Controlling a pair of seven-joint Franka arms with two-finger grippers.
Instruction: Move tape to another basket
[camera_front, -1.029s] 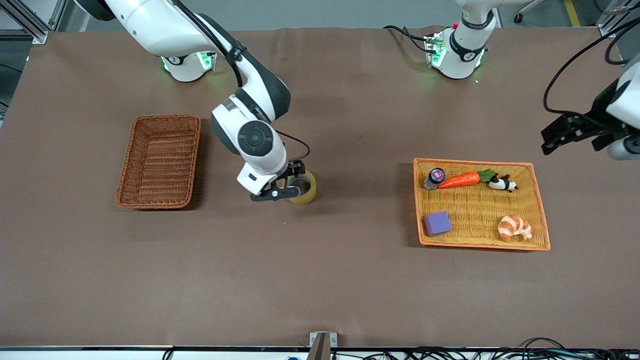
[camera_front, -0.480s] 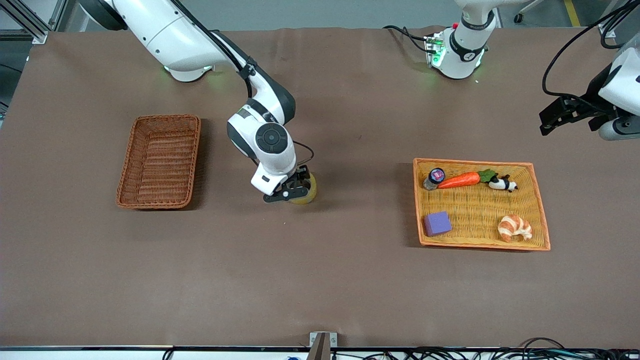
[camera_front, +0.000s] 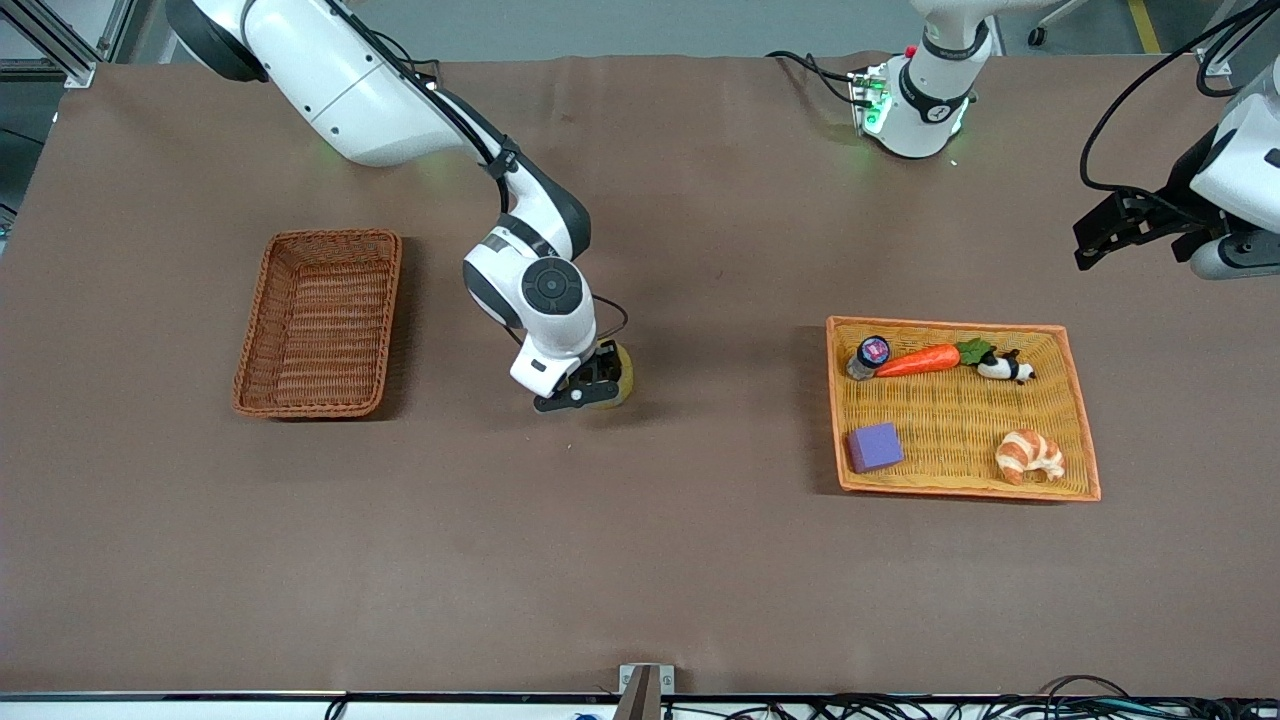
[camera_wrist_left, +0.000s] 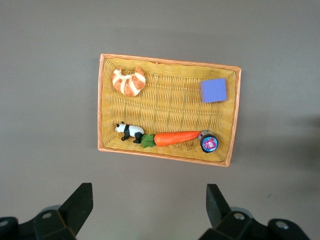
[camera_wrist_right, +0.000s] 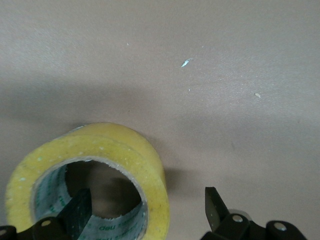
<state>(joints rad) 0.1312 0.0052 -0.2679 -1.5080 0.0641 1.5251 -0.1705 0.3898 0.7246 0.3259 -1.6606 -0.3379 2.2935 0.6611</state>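
The tape (camera_front: 620, 382), a yellowish roll with a grey core, rests mid-table between the basket (camera_front: 318, 322) and the tray, partly hidden by my right hand. My right gripper (camera_front: 585, 388) is down at it and open. In the right wrist view the tape (camera_wrist_right: 125, 150) fills the lower part, and the right gripper (camera_wrist_right: 147, 210) straddles the roll's wall, with one finger (camera_wrist_right: 80, 210) inside the hole and the other outside. The reddish-brown basket lies toward the right arm's end and holds nothing. My left gripper (camera_front: 1090, 248) waits open in the air, off the tray's corner at the left arm's end of the table.
A yellow-orange woven tray (camera_front: 950, 410) lies toward the left arm's end. It holds a purple cube (camera_front: 875, 446), a croissant (camera_front: 1029, 455), a carrot (camera_front: 920, 360), a toy panda (camera_front: 1005, 368) and a small bottle (camera_front: 868, 356). The left wrist view shows that tray (camera_wrist_left: 170, 110) below.
My right arm has stretched out and lowered its gripper down around the tape. The left arm has drifted slightly away from the front camera.
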